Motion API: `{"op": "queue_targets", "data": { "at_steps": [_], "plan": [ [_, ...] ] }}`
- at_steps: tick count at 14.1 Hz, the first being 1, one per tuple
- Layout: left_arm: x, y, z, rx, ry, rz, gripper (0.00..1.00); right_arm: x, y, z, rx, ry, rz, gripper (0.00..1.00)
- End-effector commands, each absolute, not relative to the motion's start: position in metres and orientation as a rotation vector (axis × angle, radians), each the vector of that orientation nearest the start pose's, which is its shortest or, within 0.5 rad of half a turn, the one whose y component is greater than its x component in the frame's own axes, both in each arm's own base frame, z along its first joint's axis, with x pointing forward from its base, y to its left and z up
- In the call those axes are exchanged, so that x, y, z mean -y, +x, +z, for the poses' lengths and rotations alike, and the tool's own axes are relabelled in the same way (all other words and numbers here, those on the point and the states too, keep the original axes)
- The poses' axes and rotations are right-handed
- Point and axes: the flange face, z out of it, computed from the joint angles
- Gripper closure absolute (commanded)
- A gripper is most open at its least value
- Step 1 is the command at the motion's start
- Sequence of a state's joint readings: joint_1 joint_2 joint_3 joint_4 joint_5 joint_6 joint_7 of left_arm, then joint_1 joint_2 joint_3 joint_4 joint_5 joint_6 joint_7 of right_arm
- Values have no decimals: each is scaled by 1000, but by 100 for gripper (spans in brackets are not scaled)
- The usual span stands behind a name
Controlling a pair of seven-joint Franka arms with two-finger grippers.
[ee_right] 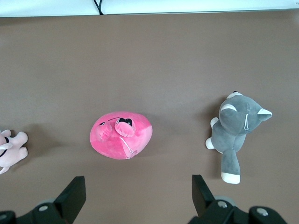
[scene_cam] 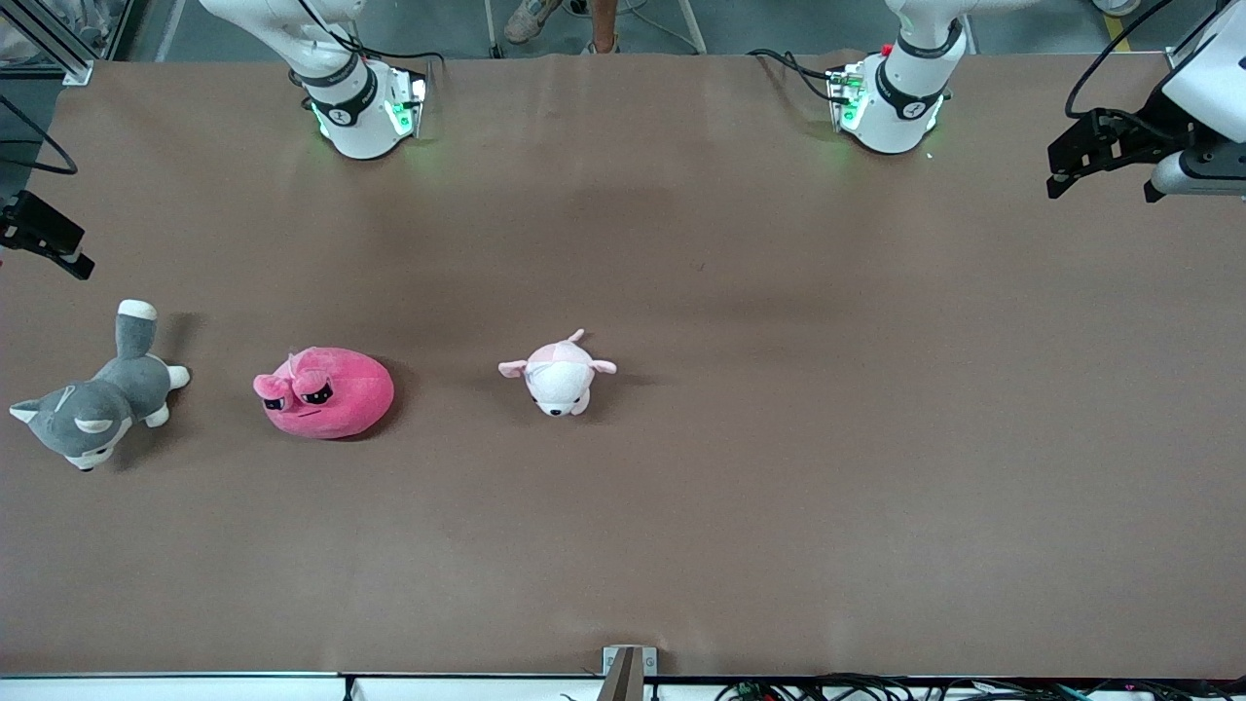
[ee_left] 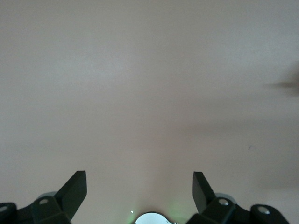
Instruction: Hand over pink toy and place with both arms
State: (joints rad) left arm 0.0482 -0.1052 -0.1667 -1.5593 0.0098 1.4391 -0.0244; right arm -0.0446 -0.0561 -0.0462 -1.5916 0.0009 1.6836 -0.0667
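Note:
The pink toy point(scene_cam: 331, 394), a round hot-pink plush with angry black eyes, lies on the brown table toward the right arm's end. It also shows in the right wrist view point(ee_right: 121, 135). My right gripper point(ee_right: 138, 179) is open and empty, held high over the table short of the toy. In the front view it shows only as a black part at the edge point(scene_cam: 44, 239). My left gripper point(scene_cam: 1071, 166) is open and empty, up over the left arm's end of the table. Its wrist view point(ee_left: 139, 175) shows only bare table.
A grey-and-white plush animal point(scene_cam: 97, 404) lies beside the pink toy at the right arm's end, also in the right wrist view point(ee_right: 236, 130). A pale pink-and-white plush point(scene_cam: 557, 375) lies near the table's middle. The table's front edge point(ee_right: 187, 7) is white.

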Motion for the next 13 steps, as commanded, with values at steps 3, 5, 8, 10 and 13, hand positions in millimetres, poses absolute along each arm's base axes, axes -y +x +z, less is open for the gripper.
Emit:
{"op": "queue_targets", "data": {
  "at_steps": [3, 5, 8, 10, 13],
  "plan": [
    [61, 496, 681, -143, -3121, 16, 0, 39, 541, 661, -26, -3150, -250, 0],
    [61, 496, 680, -145, -3121, 18, 0, 35, 541, 662, -14, -3151, -253, 0],
    [61, 496, 681, -145, -3121, 18, 0, 39, 541, 661, -28, -3150, -248, 0],
    [62, 494, 682, -145, -3121, 13, 0, 39, 541, 661, -28, -3150, -246, 0],
    [62, 494, 684, -154, -3120, 8, 0, 47, 539, 662, -53, -3151, -248, 0]
  ]
}}
